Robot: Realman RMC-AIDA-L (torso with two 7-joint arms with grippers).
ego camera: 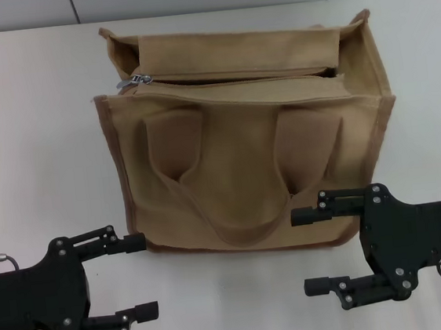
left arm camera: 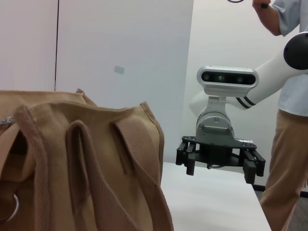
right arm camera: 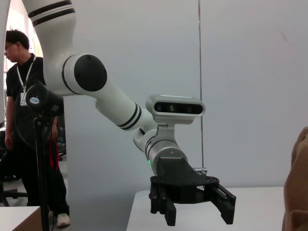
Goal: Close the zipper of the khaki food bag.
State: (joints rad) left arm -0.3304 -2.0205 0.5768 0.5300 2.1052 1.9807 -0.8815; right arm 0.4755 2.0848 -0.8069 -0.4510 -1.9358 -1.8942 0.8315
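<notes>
The khaki food bag [ego camera: 251, 154] stands upright in the middle of the white table, one loop handle folded down over its front. Its zipper [ego camera: 235, 77] runs along the top and gapes open, with the silver pull tab [ego camera: 134, 81] at the bag's left end. My left gripper [ego camera: 143, 275] is open and empty near the table's front edge, just off the bag's lower left corner. My right gripper [ego camera: 311, 251] is open and empty by the bag's lower right front. The bag also shows in the left wrist view [left arm camera: 72, 163], and its edge shows in the right wrist view [right arm camera: 297, 187].
The white table [ego camera: 38, 153] stretches to both sides of the bag. A grey wall stands behind it. A person stands beyond the table in the left wrist view [left arm camera: 288, 120], and another in the right wrist view [right arm camera: 19, 125] beside a black fan on a stand [right arm camera: 41, 103].
</notes>
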